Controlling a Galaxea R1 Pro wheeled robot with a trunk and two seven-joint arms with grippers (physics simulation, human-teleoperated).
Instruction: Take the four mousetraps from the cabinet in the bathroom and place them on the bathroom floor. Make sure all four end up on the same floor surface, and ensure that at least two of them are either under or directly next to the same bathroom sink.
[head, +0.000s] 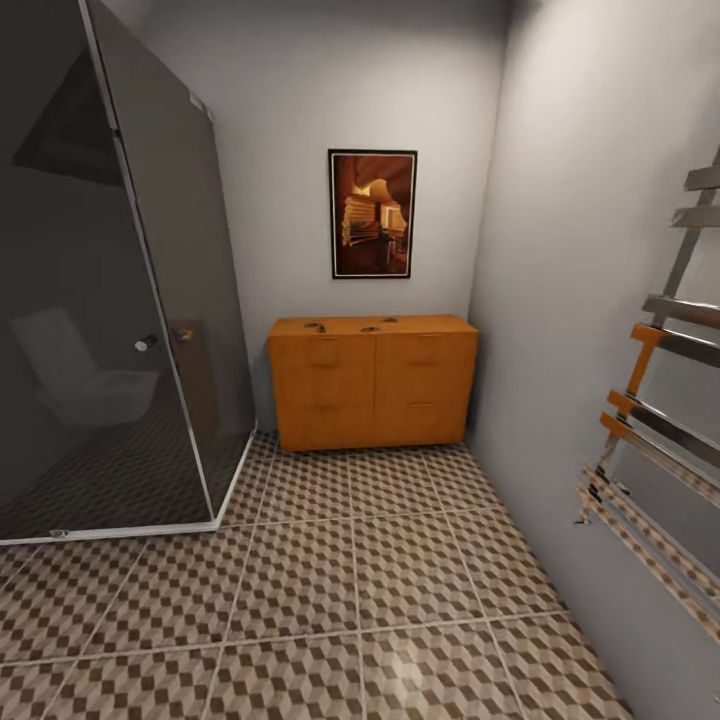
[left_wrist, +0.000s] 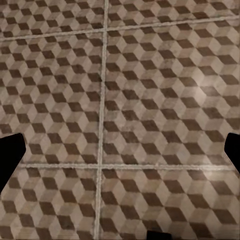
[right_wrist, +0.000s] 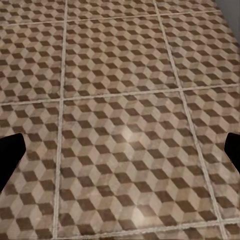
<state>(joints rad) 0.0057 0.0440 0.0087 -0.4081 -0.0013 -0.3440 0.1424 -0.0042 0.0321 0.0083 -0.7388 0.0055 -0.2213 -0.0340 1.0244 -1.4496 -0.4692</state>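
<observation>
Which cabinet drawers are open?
None: all cabinet drawer fronts sit flush in the head view. Small dark mousetraps, three discernible, lie on top.

Each wrist view shows two plain black fingers (left_wrist: 11, 152) of the jaws, blunt-tipped and unmarked. The right pair (right_wrist: 10, 150) looks identical.

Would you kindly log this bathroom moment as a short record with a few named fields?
cabinet: orange-brown, against the far wall, drawers shut
mousetraps: small dark items on the cabinet top; three discernible, too small to count surely
bathroom floor: cube-pattern tiles
shower enclosure: dark glass, left of the cabinet
towel rail: on the right wall
left gripper: open, over floor
right gripper: open, over floor
</observation>
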